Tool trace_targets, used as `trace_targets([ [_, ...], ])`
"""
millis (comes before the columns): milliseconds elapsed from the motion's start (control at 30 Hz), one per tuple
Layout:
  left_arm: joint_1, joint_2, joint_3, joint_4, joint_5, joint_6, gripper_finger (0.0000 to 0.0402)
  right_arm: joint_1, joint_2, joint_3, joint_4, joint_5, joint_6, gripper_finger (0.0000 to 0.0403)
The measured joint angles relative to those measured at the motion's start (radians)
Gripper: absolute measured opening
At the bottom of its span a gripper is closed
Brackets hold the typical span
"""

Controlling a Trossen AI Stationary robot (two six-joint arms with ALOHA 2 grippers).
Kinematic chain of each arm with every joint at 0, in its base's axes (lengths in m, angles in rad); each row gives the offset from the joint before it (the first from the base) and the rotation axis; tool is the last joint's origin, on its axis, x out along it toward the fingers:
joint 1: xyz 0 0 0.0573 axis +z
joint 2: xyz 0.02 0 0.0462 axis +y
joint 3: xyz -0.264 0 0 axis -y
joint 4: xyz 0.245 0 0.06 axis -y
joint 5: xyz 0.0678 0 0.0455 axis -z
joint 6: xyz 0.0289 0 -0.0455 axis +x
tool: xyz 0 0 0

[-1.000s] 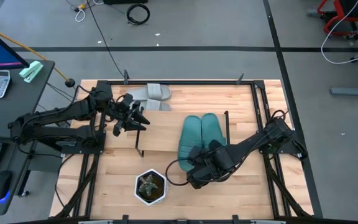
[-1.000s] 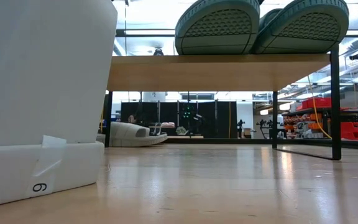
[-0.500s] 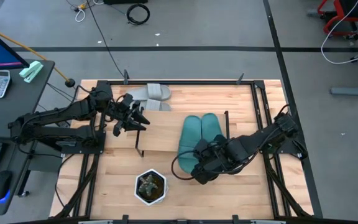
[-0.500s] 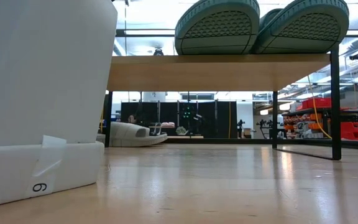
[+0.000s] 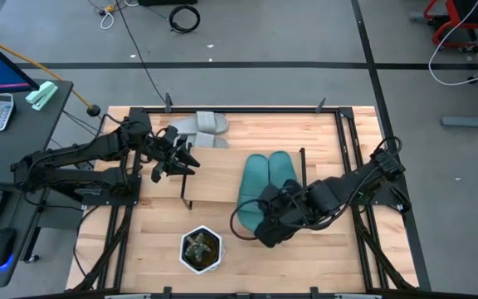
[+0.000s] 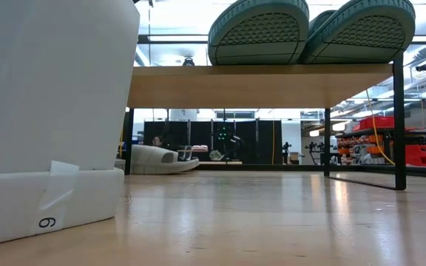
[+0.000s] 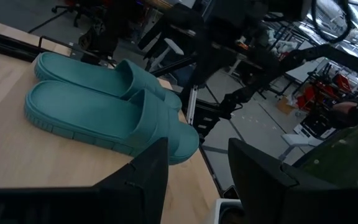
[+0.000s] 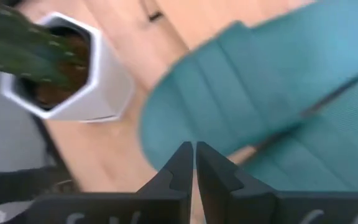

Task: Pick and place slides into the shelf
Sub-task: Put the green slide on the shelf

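We see the teal slides (image 5: 265, 184) lying side by side on the wooden top of the shelf (image 5: 214, 199), toward its right end, touching each other. From table height their ribbed soles (image 6: 309, 29) jut past the near edge of the shelf board. The grey slides (image 5: 199, 129) lie on the table (image 5: 322, 141) beyond the shelf's far left corner, not on the shelf; in the low view one grey slide (image 6: 157, 159) shows under the shelf board, resting on the table far back.

Our right claw (image 5: 270, 226) hangs at the near ends of the teal slides, over the near edge of the shelf. Its two fingers are pressed nearly together with nothing between them, as the right wrist view shows: the dark fingertips (image 8: 180, 167) meet in a thin slit, and the teal slide (image 8: 241, 87) lies just beyond them, not gripped. A white hexagonal planter (image 5: 200, 249) with a small green plant stands on the table near the front, left of this claw.

Our left claw (image 5: 175, 155) sits over the table just beside the grey slides, at the far left end of the shelf. Its fingers (image 7: 138, 180) stand apart with a clear gap and hold nothing; past them the left wrist view looks across the shelf top at the teal pair (image 7: 104, 106).
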State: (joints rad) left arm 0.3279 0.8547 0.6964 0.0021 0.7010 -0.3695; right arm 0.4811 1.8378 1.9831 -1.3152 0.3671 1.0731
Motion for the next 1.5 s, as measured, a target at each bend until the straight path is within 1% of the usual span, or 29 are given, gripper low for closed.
trace_targets([
  [200, 0.000, 0.000, 0.000, 0.000, 0.000, 0.015, 0.0172, -0.001, 0.000, 0.000, 0.212, -0.002, -0.063, 0.0027],
  [267, 0.000, 0.000, 0.000, 0.001, 0.000, 0.015, 0.0172, -0.001, 0.004, 0.001, 0.251, -0.001, -0.079, 0.0027],
  [400, 0.000, 0.000, 0.000, 0.002, 0.000, 0.016, 0.0172, 0.001, 0.022, 0.000, 0.229, -0.008, -0.079, 0.0027],
  [533, 0.000, 0.000, 0.000, 0.002, 0.000, 0.017, 0.0172, 0.003, 0.052, 0.000, 0.240, -0.042, -0.075, 0.0027],
  [633, 0.000, 0.000, 0.000, 0.003, 0.000, 0.018, 0.0172, 0.015, 0.077, 0.000, 0.236, -0.049, -0.075, 0.0027],
  [767, 0.000, 0.000, 0.000, 0.002, 0.000, 0.018, 0.0172, 0.018, 0.096, 0.000, 0.193, -0.064, -0.070, 0.0022],
  [967, 0.000, 0.000, 0.000, 0.002, 0.000, 0.019, 0.0172, 0.018, 0.118, -0.001, 0.101, -0.042, -0.048, 0.0006],
  [1300, 0.000, 0.000, 0.000, 0.002, 0.000, 0.026, 0.0172, 0.012, 0.135, -0.002, 0.072, -0.022, -0.054, 0.0009],
  [1500, 0.000, 0.000, 0.000, 0.002, 0.000, 0.026, 0.0172, -0.001, 0.135, -0.050, 0.075, -0.020, -0.043, 0.0004],
])
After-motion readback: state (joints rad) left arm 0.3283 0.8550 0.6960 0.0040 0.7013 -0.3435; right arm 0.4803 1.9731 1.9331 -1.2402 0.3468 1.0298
